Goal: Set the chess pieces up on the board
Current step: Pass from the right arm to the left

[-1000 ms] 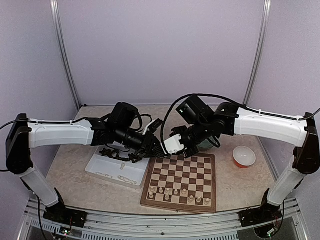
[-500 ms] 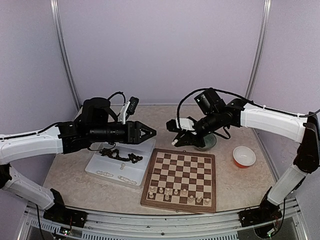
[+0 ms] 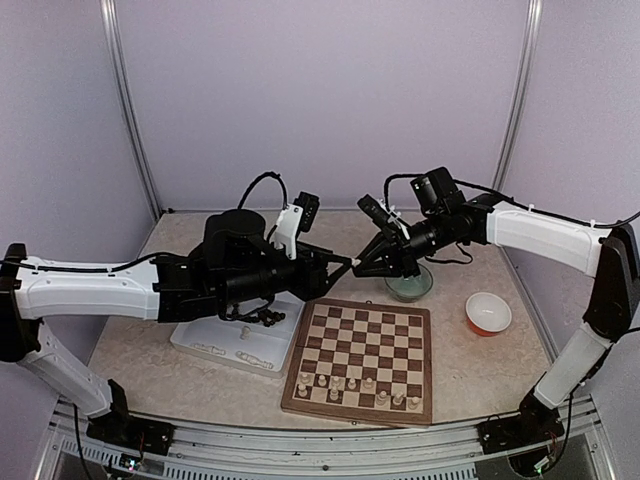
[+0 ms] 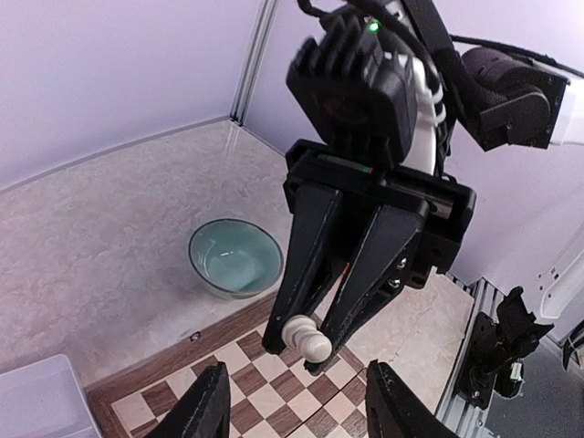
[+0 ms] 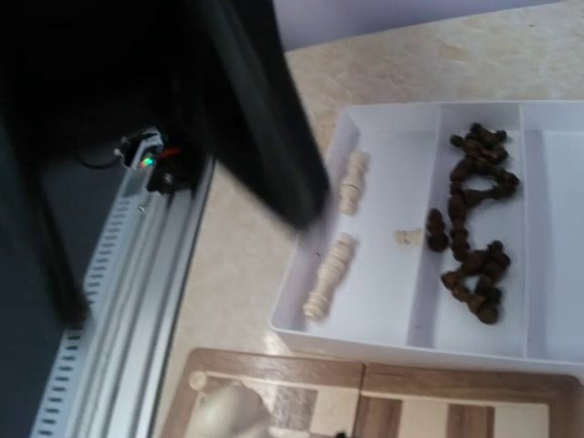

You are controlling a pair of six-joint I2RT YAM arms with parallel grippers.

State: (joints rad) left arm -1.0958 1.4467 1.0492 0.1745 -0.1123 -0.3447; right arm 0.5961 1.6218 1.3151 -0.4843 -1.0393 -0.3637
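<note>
Right gripper (image 4: 296,354) pinches a cream chess piece (image 4: 307,337), its type unclear, above the board's (image 3: 365,350) far edge. Left gripper (image 3: 338,266) gapes beside it, partly cropped. Dark pieces (image 5: 474,239) heap in the left tray (image 5: 383,310).

The left gripper (image 4: 297,406), fingers spread, is pointing toward 3 o'clock, facing the right gripper (image 4: 297,354), which is pinching a white piece (image 4: 307,338).

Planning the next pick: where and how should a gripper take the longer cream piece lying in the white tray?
Grip the longer cream piece across its slim middle, coming straight down from above. It lies on its side on the tray floor, so its top cannot be pinched, and bare floor on both long sides leaves room to close on it.
</note>
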